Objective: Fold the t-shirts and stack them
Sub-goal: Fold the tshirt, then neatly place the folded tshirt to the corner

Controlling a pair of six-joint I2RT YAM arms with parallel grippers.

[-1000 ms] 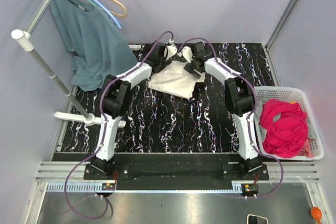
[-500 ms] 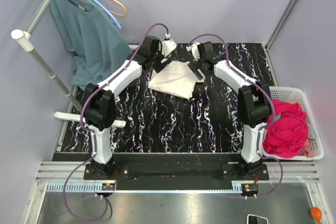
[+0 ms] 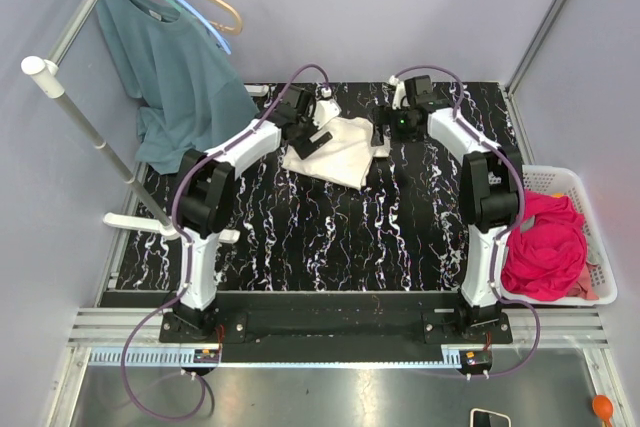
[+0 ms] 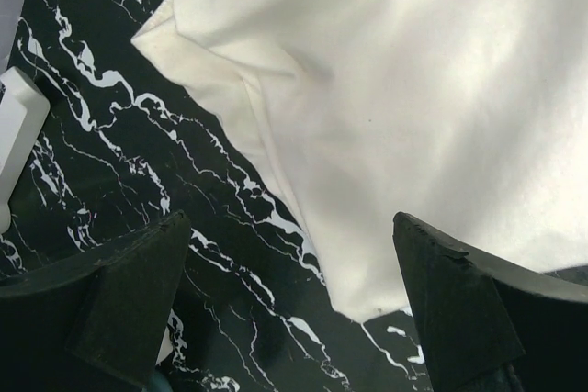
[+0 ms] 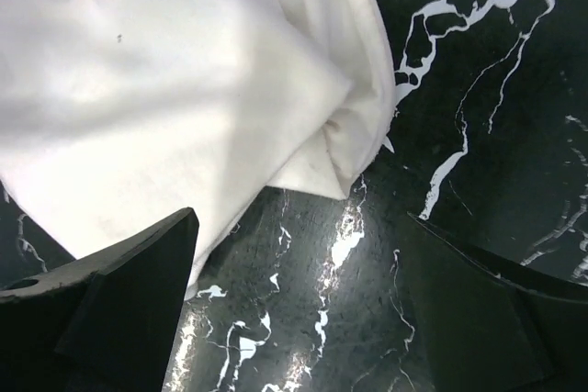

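Spread wide, the left gripper (image 4: 289,227) and right gripper (image 5: 299,222) are hovering over the folded tee (image 3: 335,155); a snagging finger could unfold it.

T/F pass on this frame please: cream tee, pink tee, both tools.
1. The cream t-shirt lies folded on the table. True.
2. The pink t-shirt is stacked on the cream t-shirt. False: it sits bunched in the basket at the right.
3. The left tool and right tool are both open, gripping nothing. True.
4. The right tool hangs over the basket. False: it is at the cream t-shirt's right edge, far side of the table.
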